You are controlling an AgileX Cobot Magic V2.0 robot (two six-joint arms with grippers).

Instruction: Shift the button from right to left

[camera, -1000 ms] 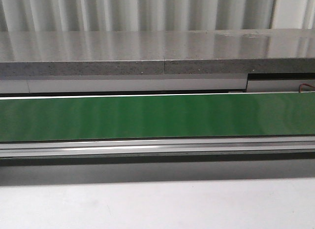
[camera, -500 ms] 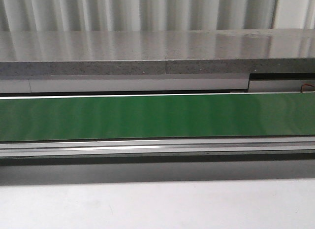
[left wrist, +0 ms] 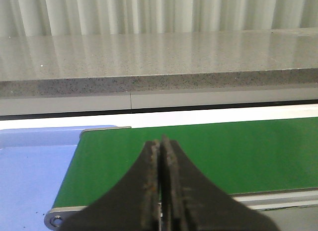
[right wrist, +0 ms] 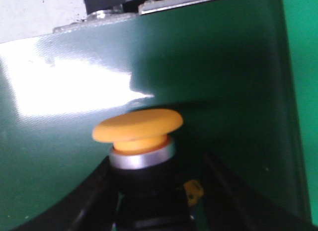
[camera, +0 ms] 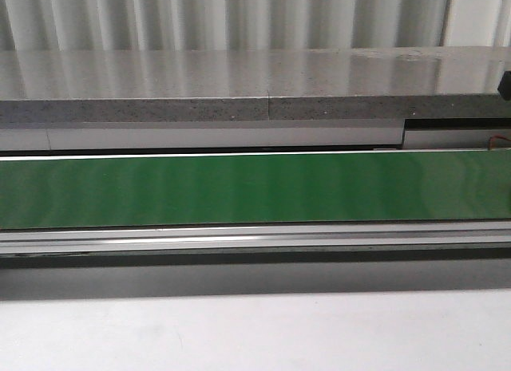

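In the right wrist view the button shows its round yellow cap, silver ring and black collar. It sits between the dark fingers of my right gripper, which is shut on its body and holds it cap-outward just over the green conveyor belt. The clear-and-blue block is hidden in shadow. In the front view only a small dark part of the right arm shows at the right edge, and the button is out of view. My left gripper is shut and empty in front of the belt.
The green belt runs across the front view with a metal rail along its near side. A grey stone-like ledge lies behind it. A blue surface adjoins the belt's left end.
A dark part of the right arm has come into the front view at the right edge. The belt and ledge look the same.
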